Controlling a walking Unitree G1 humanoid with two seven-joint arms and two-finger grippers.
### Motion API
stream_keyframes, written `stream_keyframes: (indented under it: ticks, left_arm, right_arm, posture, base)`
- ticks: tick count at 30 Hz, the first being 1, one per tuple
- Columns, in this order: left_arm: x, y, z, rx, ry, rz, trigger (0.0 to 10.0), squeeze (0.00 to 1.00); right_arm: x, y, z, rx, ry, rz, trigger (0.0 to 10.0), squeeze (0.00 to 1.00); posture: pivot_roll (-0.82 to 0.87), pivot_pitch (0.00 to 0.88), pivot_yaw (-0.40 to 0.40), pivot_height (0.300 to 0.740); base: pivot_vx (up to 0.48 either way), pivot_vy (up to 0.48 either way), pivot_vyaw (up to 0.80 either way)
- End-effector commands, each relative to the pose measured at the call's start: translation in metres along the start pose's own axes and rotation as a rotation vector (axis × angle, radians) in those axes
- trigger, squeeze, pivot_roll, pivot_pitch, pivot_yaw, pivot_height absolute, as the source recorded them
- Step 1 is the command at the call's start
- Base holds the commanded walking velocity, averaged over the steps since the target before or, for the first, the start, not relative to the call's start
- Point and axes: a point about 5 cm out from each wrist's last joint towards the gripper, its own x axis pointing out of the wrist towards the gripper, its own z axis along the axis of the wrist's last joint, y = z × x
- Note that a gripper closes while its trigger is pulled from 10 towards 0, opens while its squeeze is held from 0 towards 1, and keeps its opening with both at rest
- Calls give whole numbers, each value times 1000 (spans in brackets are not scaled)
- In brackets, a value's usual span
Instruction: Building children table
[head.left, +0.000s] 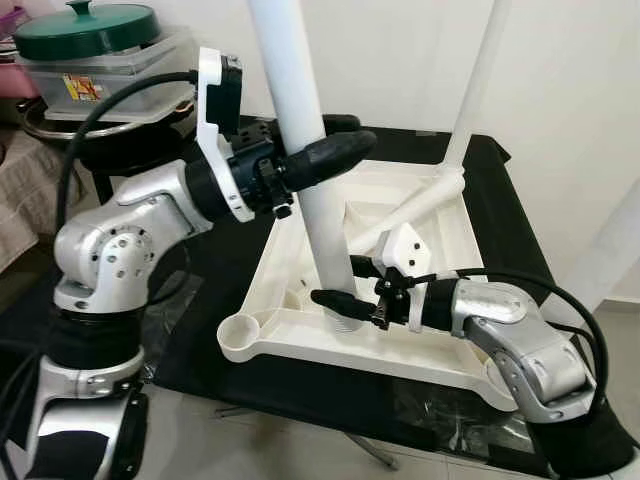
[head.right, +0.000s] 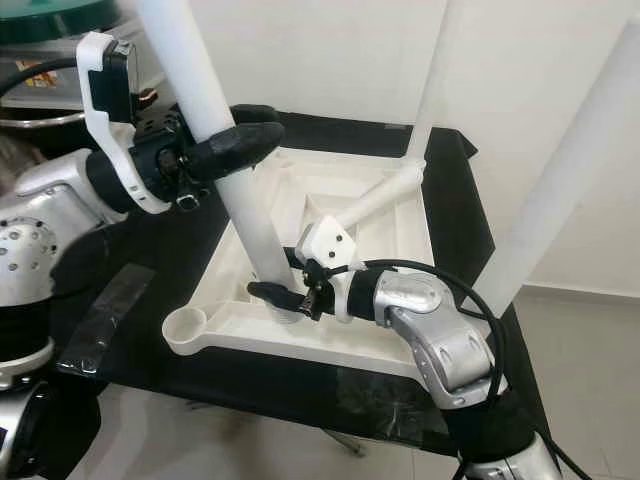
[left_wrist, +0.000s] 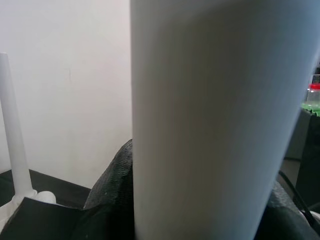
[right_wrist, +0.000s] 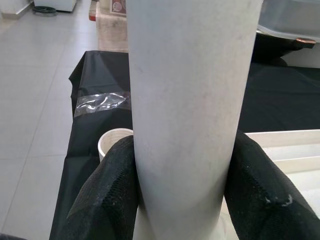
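The white children's table top (head.left: 400, 356) lies upside down on a black-covered table (head.left: 510, 200). One white leg (head.left: 300, 90) stands upright at the top's near edge. My left gripper (head.left: 357, 134) is shut on this leg high up, its fingers (left_wrist: 110, 200) pressed on both sides of the leg (left_wrist: 215, 120). Low down by the base, my right gripper (head.left: 330, 292) is shut on the same leg (right_wrist: 190, 100), and its fingers (right_wrist: 107, 200) hug it. An empty round socket (head.left: 240, 335) sits at the near left corner.
A second leg (head.left: 480, 80) stands in the far right corner, and a third leg (head.left: 410, 210) lies slanted inside the top. Another white leg (head.right: 570, 180) rises at the right. A green-lidded pot (head.left: 85, 30) on plastic boxes stands at the far left. Clear tape (head.left: 430, 405) holds the cloth.
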Motion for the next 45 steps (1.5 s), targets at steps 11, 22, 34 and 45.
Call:
stream_keyframes:
  ticks: [11, 22, 34, 45]
  left_arm:
    - [7, 0, 5, 37, 43, -67, 0, 0]
    - [26, -6, 2, 23, 50, -192, 0, 0]
    - [40, -11, 1, 12, 43, -251, 0, 0]
    - [35, -21, 7, 25, 35, -273, 0, 0]
  right_arm:
    - [2, -5, 18, 69, -141, -9, 10000, 1000]
    - [23, -4, 21, -1, -65, 123, 10000, 0]
    - [53, 9, 26, 74, -138, 161, 0, 0]
    - [49, 11, 27, 105, -173, 169, 0, 0]
  posture:
    - [-25, 68, -23, 740]
    - [-32, 49, -24, 740]
    - [-21, 46, -10, 740]
    - [-24, 47, -8, 740]
  base:
    - [0, 0, 0]
    - [0, 0, 0]
    - [0, 0, 0]
    - [0, 0, 0]
